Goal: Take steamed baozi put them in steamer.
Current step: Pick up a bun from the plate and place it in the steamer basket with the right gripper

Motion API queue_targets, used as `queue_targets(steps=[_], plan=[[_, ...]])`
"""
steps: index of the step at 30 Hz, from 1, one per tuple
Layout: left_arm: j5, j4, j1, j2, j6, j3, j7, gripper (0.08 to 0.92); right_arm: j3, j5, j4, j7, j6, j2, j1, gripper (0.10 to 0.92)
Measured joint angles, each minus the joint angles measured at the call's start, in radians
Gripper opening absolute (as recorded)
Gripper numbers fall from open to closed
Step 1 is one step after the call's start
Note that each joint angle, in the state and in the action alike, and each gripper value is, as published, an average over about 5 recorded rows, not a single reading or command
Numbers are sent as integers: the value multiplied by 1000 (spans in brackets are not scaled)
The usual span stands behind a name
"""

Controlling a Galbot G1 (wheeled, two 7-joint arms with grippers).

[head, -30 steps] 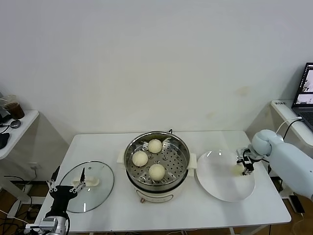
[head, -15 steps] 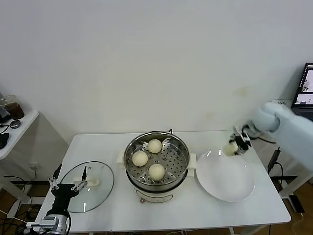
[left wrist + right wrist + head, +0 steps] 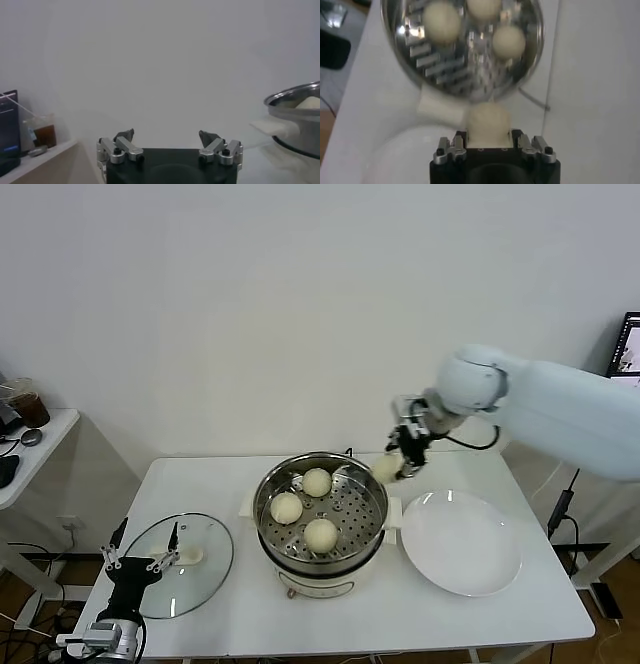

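Carrying the fourth baozi [image 3: 388, 469] toward the steamer [image 3: 320, 514]. Right gripper [image 3: 404, 456] up in the air just off the steamer's right rim, jaws clamped on the bun, above the gap between steamer and plate [image 3: 462, 542]. Three baozi [image 3: 319, 534] already on the perforated tray, the right part of it bare. Next, by judgement: across over that bare patch, down low, then jaws apart. Left gripper [image 3: 138, 566] parked near the glass lid [image 3: 180, 564] at the tabletop [image 3: 400, 614] edge, jaws apart.
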State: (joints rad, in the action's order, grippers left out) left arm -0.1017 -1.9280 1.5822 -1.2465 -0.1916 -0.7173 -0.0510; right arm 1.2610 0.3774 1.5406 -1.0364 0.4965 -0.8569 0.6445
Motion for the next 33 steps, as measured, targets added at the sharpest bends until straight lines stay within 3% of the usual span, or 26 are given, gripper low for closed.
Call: queue_targets(steps=[11, 25, 28, 33], plan=[[-18, 0, 13, 7, -6, -27, 2, 823, 46, 45, -66, 78, 145, -170, -54, 535], [-14, -3, 18, -3, -10, -35, 0, 823, 19, 30, -139, 123, 200, -219, -173, 540], [-13, -8, 22, -3, -9, -38, 0, 823, 8, 24, -143, 126, 204, -221, -191, 570], [-13, -12, 25, -2, -9, -44, 0, 823, -13, 10, -137, 130, 210, -214, -201, 702]])
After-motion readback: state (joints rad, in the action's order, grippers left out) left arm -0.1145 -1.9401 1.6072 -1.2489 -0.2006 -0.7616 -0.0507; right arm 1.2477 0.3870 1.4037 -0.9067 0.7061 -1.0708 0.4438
